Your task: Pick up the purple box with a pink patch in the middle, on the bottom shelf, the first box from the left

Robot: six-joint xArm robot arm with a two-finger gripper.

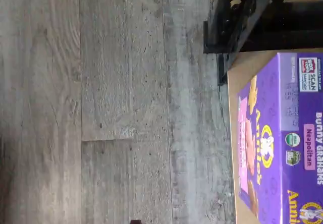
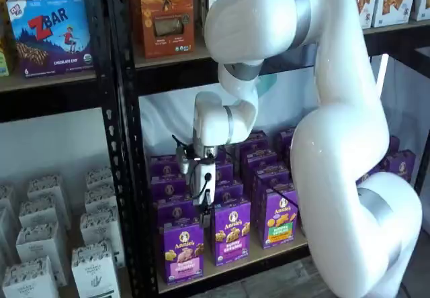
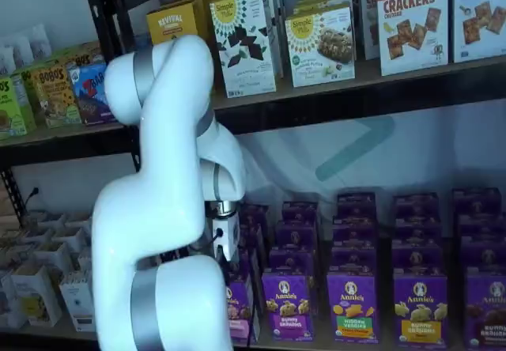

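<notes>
Wrist view shows the purple cardboard box with pink patch (image 1: 275, 138): light, stiff; grasp its narrow sides. Pincer (image 2: 201, 207) spread wide, empty.

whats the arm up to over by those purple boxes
A white robot arm is reaching into the bottom shelf of the black rack, going for the purple box with the pink band at the front of the left-hand row. Its hand hangs just above that box and is not holding anything yet. The fingers are spread wide open. The box stands upright on the shelf, and the wrist view shows its top panel at the shelf's corner. The other purple boxes sit in rows beside it.
</notes>
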